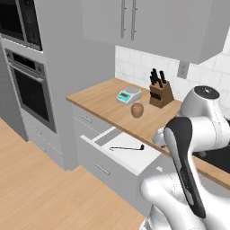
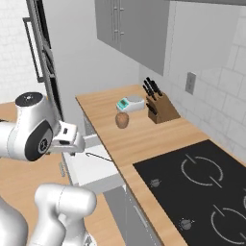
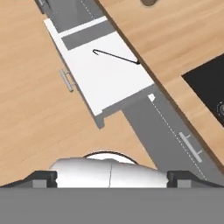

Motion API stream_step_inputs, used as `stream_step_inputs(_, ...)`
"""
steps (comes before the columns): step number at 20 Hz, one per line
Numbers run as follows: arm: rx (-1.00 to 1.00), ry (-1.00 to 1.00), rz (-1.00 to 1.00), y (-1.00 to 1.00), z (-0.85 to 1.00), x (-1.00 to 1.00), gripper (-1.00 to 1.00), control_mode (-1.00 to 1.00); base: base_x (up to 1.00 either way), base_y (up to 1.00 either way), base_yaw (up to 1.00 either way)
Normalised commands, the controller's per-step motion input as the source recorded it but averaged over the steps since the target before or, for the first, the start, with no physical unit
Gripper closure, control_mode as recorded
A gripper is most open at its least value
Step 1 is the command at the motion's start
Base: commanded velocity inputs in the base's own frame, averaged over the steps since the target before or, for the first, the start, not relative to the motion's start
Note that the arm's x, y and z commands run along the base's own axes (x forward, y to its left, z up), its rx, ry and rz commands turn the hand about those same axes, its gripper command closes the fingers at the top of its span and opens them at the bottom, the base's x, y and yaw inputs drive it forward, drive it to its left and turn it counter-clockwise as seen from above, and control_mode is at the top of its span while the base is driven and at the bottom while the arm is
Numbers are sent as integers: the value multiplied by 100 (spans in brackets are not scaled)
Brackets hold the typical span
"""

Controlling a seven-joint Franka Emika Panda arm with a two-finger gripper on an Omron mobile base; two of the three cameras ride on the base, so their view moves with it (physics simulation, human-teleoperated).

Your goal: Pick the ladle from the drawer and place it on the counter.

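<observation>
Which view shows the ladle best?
Hand view: the ladle lies, all but its bowl end, against the white floor of the open drawer, seen from above. Left base view shows it smaller; right base view, partly hidden by the counter edge.

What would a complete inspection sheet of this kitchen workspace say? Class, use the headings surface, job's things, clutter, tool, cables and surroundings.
Surface: wood-grain counter with a black cooktop set into it.
Job's things: drawer pulled open, white inside; the ladle lies flat in it, one end at the counter edge.
Clutter: knife block, small scale and a brown rounded object, all on the counter.
Tool: open and holding nothing, raised above the drawer, not touching the ladle.
Cables: nothing seen.
Surroundings: wall oven on the left, upper cabinets, tiled wall with an outlet, wood plank floor.
</observation>
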Motion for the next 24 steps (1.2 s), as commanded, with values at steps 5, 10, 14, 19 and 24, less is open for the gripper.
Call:
stream_step_inputs(5,-3,-16,22,52,-42,10,-100,-100,0,0,0)
stream_step_inputs(10,0,1,17,47,-85,100,-100,-100,0,0,0)
stream_step_inputs(14,0,17,12,32,-71,98,-100,-100,0,0,0)
stream_step_inputs(19,-3,18,8,60,-80,96,-100,-100,0,0,0)
stream_step_inputs(24,-1,22,2,29,-37,79,-100,-100,0,0,0)
